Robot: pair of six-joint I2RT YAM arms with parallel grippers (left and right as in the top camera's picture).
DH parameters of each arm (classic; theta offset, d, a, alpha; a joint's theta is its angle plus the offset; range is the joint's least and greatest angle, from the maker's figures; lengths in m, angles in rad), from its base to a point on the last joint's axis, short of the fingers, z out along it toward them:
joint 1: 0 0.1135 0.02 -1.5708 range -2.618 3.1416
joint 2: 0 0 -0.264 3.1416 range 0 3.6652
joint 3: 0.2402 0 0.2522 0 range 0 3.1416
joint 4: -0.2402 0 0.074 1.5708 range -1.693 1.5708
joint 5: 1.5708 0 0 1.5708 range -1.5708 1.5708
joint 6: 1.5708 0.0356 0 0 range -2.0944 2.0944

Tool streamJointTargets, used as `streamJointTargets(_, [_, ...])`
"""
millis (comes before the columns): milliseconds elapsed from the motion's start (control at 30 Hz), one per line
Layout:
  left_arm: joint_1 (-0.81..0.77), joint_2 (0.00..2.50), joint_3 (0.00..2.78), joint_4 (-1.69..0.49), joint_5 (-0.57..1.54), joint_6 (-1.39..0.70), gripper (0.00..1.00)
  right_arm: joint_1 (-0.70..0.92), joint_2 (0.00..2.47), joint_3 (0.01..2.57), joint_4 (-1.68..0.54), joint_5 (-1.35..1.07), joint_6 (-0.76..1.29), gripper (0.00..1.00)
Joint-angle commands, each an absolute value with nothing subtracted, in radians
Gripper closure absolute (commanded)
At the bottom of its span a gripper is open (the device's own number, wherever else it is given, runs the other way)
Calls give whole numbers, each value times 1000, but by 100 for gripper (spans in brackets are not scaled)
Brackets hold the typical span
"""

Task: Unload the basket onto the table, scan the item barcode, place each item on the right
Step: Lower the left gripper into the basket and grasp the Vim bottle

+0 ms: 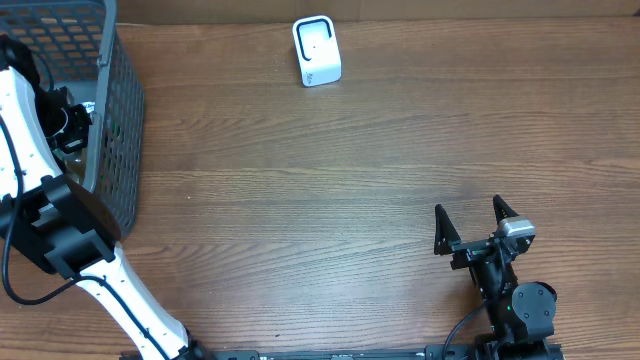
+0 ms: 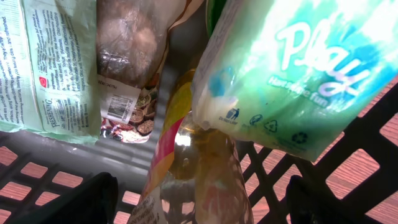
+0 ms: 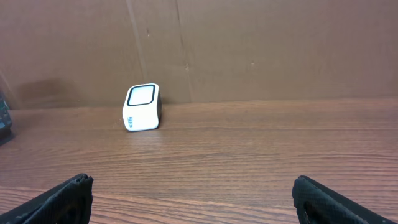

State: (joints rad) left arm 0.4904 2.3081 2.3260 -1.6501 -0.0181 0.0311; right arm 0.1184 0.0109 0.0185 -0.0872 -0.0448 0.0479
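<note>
Left claw wide apart in the basket, astride perhaps a bottle, claw pointing nearly straight down.

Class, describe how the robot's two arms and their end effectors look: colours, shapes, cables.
The left arm has smooth white links joined by bulky black housings, with a thin black cable beside it. The visible part of the right arm is black, with a small grey block. The right end effector has two black tapering fingers; the left end effector shows black fingertips.
</note>
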Motion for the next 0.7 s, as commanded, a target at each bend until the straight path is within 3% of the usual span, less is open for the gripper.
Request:
streamJointTargets(0, [488, 2319, 2323, -1649, -10, 19, 13, 116, 3, 8, -81, -39, 40, 0])
streamJointTargets(467, [488, 2319, 2268, -1618, -10, 20, 12, 116, 3, 8, -81, -39, 40, 0])
streamJointTargets(667, [490, 2318, 2261, -1600, -10, 22, 22, 116, 3, 8, -81, -39, 40, 0])
